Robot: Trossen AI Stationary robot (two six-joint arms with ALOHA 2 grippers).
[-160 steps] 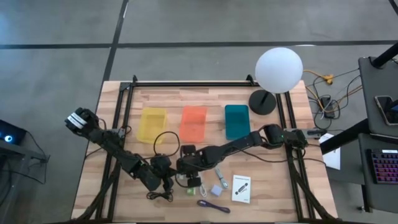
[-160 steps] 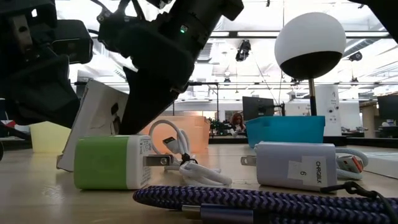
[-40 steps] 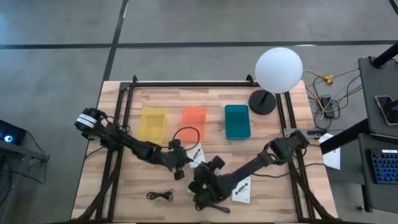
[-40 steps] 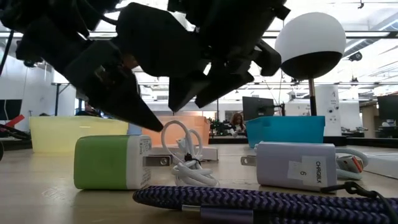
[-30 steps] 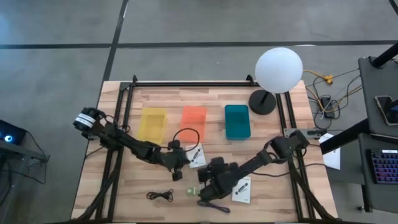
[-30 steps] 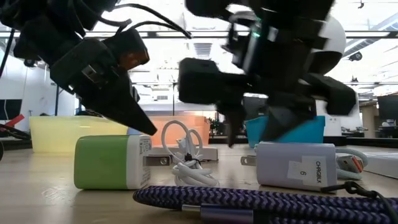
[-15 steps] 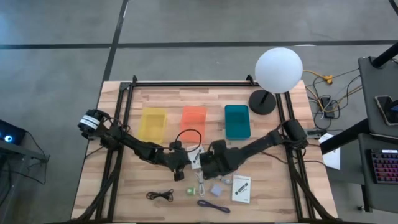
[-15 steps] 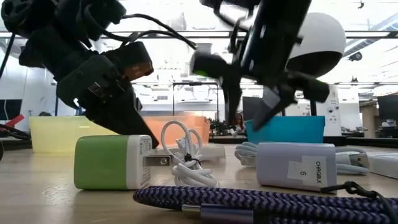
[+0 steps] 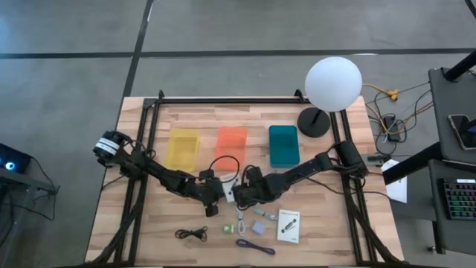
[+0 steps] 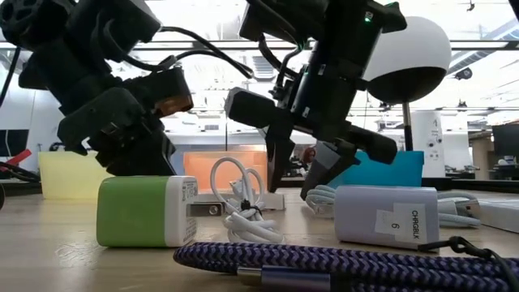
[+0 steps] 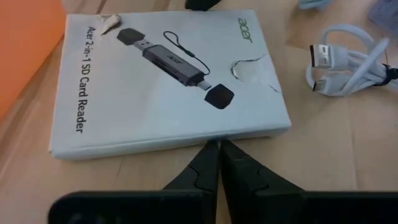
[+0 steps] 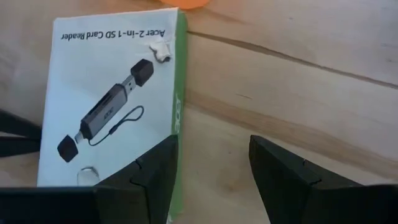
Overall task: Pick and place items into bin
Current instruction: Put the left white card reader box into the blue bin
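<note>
A white card-reader box [image 11: 168,81] lies flat on the table just near of the orange bin [image 9: 230,147], also seen in the right wrist view [image 12: 109,93]. My left gripper [image 11: 214,149] is shut, with its tips at the box's long edge. My right gripper [image 12: 211,162] is open, hovering over the box's green side [image 12: 179,93]. Nearer the table's near edge lie a green charger [image 10: 146,212], a lavender charger [image 10: 385,215], a white cord [image 10: 239,203], a purple cord [image 10: 324,268], a black cord [image 9: 192,234], a grey cord [image 9: 266,214] and a second white card [image 9: 288,225]. My left gripper's shut fingertips [image 11: 211,155] meet the box's long side edge [image 11: 186,142], coming low from the table's left. The box lies flat on the wood. My right gripper has one finger [image 12: 155,165] over the box's corner by the green side; whether it touches I cannot tell.
A yellow bin [image 9: 183,149], the orange bin and a teal bin [image 9: 283,144] stand in a row toward the far edge. The white globe lamp [image 9: 332,85] stands at the far right corner. A black frame rail [image 9: 145,149] runs along the left side.
My right gripper has swung from the near edge, beside the purple cord and the second card, toward the far side and slightly left, to the box by the orange bin. My left gripper has dipped lower at the box's edge.
</note>
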